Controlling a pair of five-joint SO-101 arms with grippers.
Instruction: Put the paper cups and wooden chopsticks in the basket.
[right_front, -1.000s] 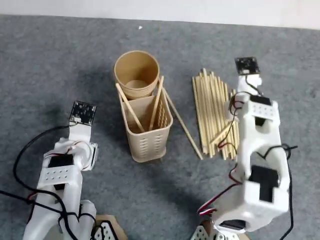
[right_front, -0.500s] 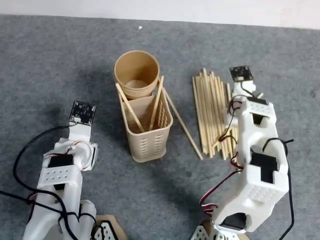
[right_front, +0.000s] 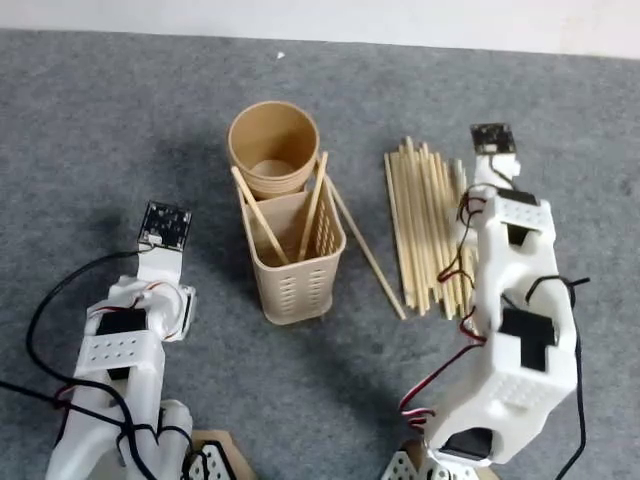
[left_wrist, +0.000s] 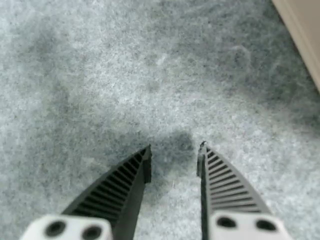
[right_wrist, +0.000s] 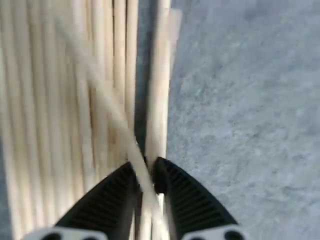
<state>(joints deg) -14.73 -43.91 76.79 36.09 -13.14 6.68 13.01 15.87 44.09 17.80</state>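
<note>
Roughly mid-carpet (right_front: 120, 110) stands the basket (right_front: 295, 285), upright, with two chopsticks (right_front: 313, 205) leaning in its open compartment, their tips sticking out above the rim. Touching the basket's far end is a nested stack of cups (right_front: 273, 148), mouth up; whether it sits in a far compartment or just behind the basket I cannot tell. One loose chopstick (right_front: 368, 255) lies slantwise on the carpet just beside the basket, on the side toward the right arm (right_front: 515, 300), its far end near the basket's rim. Beyond it, nearer the carpet's right edge, a pile (right_front: 425, 225) of many chopsticks lies flat, mostly parallel, running from far to near. The right arm stretches over the pile's outer edge. In the right wrist view the right gripper (right_wrist: 145, 169) is clenched, its tips nearly together, pinching a stick (right_wrist: 110, 107) that crosses the others at a slant; the view is blurred, so how firm the hold is cannot be told. The left arm (right_front: 125, 345) sits well apart from the basket, toward the carpet's near left corner. The left gripper (left_wrist: 174, 154) is released, jaws partly open over bare carpet, and a pale strip (left_wrist: 302, 25) borders the carpet beyond it.
</note>
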